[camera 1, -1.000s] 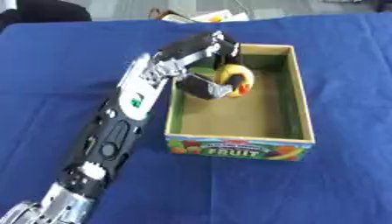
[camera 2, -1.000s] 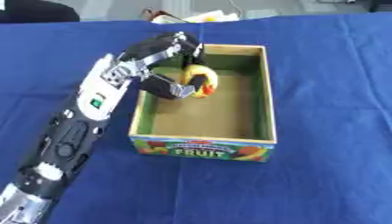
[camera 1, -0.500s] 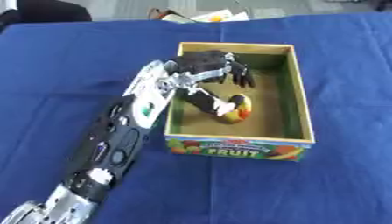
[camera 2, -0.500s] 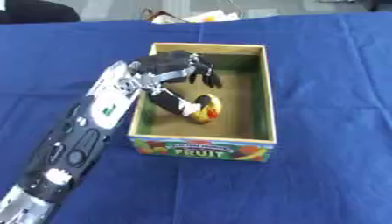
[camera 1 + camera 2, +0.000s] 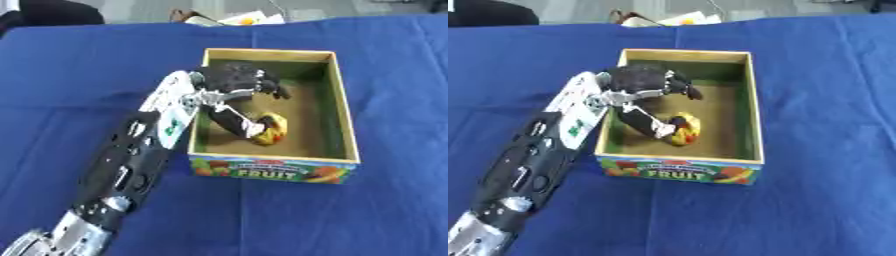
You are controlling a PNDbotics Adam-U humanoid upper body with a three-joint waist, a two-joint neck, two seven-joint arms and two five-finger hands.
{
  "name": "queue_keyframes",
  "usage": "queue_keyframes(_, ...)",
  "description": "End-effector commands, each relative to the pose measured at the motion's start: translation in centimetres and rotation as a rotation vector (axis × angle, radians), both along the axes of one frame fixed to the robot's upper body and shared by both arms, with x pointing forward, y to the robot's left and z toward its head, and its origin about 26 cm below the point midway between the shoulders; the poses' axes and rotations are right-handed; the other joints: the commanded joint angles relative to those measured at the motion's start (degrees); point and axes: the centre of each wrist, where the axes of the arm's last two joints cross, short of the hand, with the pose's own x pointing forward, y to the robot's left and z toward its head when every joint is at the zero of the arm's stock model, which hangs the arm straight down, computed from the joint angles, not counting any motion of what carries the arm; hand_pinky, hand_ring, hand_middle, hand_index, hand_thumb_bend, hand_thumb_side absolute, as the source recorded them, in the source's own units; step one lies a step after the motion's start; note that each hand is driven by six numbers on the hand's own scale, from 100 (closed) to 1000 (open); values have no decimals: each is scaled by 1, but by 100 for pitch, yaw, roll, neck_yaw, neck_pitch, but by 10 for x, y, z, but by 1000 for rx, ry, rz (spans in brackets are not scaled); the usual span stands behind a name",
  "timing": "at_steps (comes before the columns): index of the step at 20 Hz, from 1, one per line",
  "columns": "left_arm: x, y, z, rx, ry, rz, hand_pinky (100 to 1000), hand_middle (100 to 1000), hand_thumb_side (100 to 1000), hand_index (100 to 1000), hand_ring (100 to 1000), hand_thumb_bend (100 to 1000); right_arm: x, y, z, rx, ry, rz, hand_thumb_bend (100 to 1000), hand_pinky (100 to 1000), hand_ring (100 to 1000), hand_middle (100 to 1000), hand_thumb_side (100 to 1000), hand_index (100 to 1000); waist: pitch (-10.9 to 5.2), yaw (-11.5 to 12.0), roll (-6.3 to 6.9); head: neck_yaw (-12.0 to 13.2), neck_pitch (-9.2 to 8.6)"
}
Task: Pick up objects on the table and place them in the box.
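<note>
A cardboard box (image 5: 346,117) with a "FRUIT" label on its front wall stands on the blue cloth. On its floor, near the front, lies a yellow and red toy fruit (image 5: 272,129). My left arm comes in from the lower left and leans over the box's left wall. Its hand (image 5: 229,80) hovers inside the box, open, with the fingers (image 5: 267,85) spread toward the right. The thumb (image 5: 229,119) points down and its tip rests against the fruit's left side. My right hand does not show in either view.
The blue cloth (image 5: 394,210) covers the whole table around the box. Beyond the far edge lie some white and yellow items (image 5: 247,19), and a dark shape (image 5: 52,11) sits at the top left corner.
The hand carried the fruit down into the box and let go of it. The fruit now lies on the box floor nearer the front, with the fingers spread above it.
</note>
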Motion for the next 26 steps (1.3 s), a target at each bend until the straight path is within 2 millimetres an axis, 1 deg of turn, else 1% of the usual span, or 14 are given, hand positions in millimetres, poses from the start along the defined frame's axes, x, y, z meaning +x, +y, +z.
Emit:
queue_keyframes(1, -2, 3, 17, 295, -56, -207, 582, 712, 371, 889, 754, 100, -3, 0, 8, -8, -30, 3, 100, 553, 755, 491, 1000, 847, -143, -13, -37, -1, -30)
queue_keyframes(2, -3, 6, 22, 248, -73, -216, 573, 700, 328, 883, 743, 100, -3, -1, 8, -6, -31, 2, 100, 553, 754, 491, 1000, 846, -149, -12, -40, -9, -25)
queue_keyframes(4, -5, 12, 31, 148, -107, -238, 570, 683, 318, 876, 729, 100, -3, -2, 8, -2, -34, -1, 100, 553, 754, 491, 1000, 846, -160, -7, -45, -20, -18)
queue_keyframes(8, -9, 27, 46, -15, -141, -282, 560, 658, 312, 872, 703, 100, -4, -3, 7, 4, -35, -7, 100, 553, 753, 491, 1000, 845, -176, 4, -55, -38, -13)
queue_keyframes(13, -17, 48, 63, -204, -175, -349, 557, 625, 333, 857, 672, 100, -4, -5, 6, 9, -33, -18, 100, 553, 753, 491, 1000, 844, -198, 48, -66, -85, -21)
queue_keyframes(18, -25, 73, 73, -408, -152, -368, 553, 596, 401, 832, 637, 100, -5, -7, 6, 19, -35, -31, 100, 553, 752, 492, 1000, 844, -224, 106, -93, -150, -7)
queue_keyframes(19, -28, 79, 74, -462, -131, -361, 553, 588, 458, 831, 626, 100, -5, -7, 6, 22, -36, -34, 100, 553, 752, 492, 1000, 843, -231, 123, -102, -171, 2)
queue_keyframes(20, -31, 84, 74, -508, -108, -355, 552, 582, 490, 828, 619, 100, -6, -8, 6, 25, -36, -36, 100, 553, 751, 492, 1000, 843, -237, 136, -108, -189, 8)
queue_keyframes(21, -35, 90, 73, -546, -76, -346, 545, 570, 498, 816, 606, 100, -6, -8, 6, 27, -37, -39, 100, 553, 751, 492, 1000, 843, -243, 155, -115, -222, 11)
queue_keyframes(23, -45, 104, 67, -585, 0, -331, 544, 565, 550, 812, 597, 100, -6, -10, 6, 31, -39, -47, 100, 553, 751, 492, 1000, 842, -257, 212, -123, -301, 5)
queue_keyframes(26, -63, 131, 64, -655, 96, -311, 552, 560, 618, 814, 594, 100, -7, -12, 5, 36, -41, -61, 100, 553, 750, 492, 1000, 842, -274, 322, -141, -410, 6)
